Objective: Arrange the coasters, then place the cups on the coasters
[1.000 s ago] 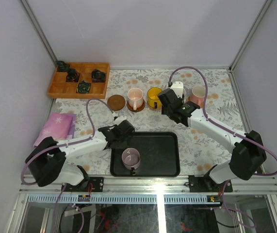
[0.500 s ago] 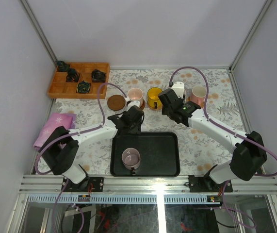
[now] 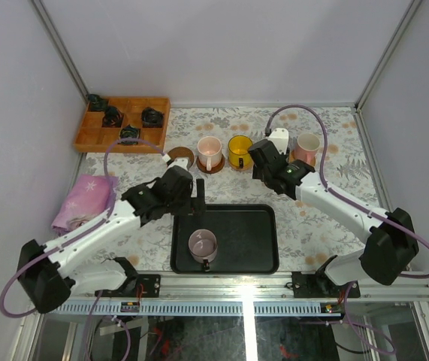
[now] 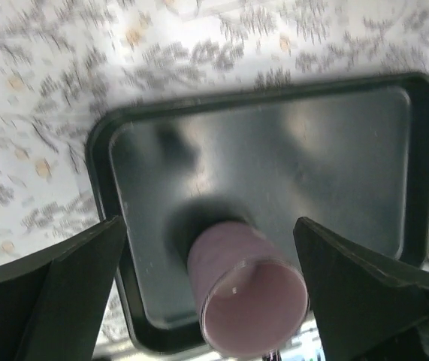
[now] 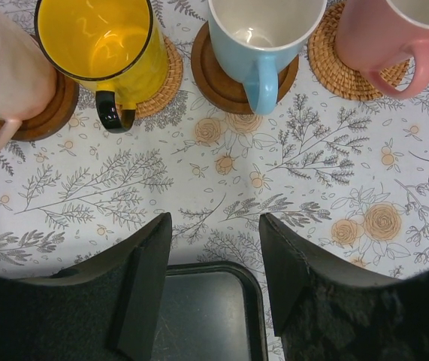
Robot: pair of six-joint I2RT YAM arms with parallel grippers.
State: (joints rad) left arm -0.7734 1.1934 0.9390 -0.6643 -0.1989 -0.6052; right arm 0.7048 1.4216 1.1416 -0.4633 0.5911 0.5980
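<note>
Left claw (image 4: 208,223) of mine is spread wide and empty, hanging over the black tray (image 4: 364,150). The mauve cup (image 4: 248,297) stands upright and empty in the tray's near left part. My right claw (image 5: 214,218) is spread too, nothing in it, at the tray's far edge. Beyond it there's a row on coasters (image 5: 41,116): pale pink cup (image 5: 4,68), yellow cup (image 5: 98,45) with a black handle, light blue cup (image 5: 263,37), pink cup (image 5: 379,37). A bare coaster (image 3: 182,156) sits left of them.

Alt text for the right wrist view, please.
Four cups stand in a row on coasters: pale pink, yellow, light blue, pink. Below them the open right gripper frames bare floral cloth and the edge of the black tray.
</note>
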